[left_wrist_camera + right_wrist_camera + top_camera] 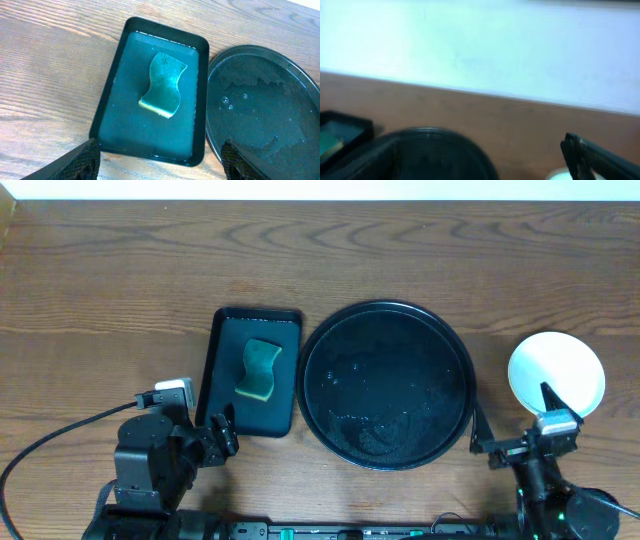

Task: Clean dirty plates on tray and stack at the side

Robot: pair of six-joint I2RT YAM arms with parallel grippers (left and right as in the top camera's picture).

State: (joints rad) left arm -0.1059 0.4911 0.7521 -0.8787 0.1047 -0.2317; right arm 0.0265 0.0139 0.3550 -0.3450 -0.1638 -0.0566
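Overhead: the tray (388, 350) sits mid-frame. It's wet and streaky w/ no plates on it. The plates (556, 365) are off to the right of frame on bare tabletop, well apart from the tray. You see one pale disc from above, so can't tell how many are stacked. The small rectangular tray (215, 370), left of the big one, holds the sponge (259, 369). The left gripper (222, 430) is at lower left near that small tray. The right gripper (512, 415) is at lower right, btwn tray rim and plates, jaws spread and holding nothing.

Left wrist: fingers (80, 162) show at both bottom corners, so the jaws are wide & empty. The sponge lies flat in shallow water at upper centre.

Right wrist: blurry. The far finger (600, 157) is at lower right, the other is a dark smear at lower left, so the jaws are wide. A sliver of plate (559, 175) shows at the bottom edge.

Step, IMO: the stacking looks done and you're at wrap-up. Next move calls for a check of the stack count, then pulling both arms clear w/o nudging the plates.
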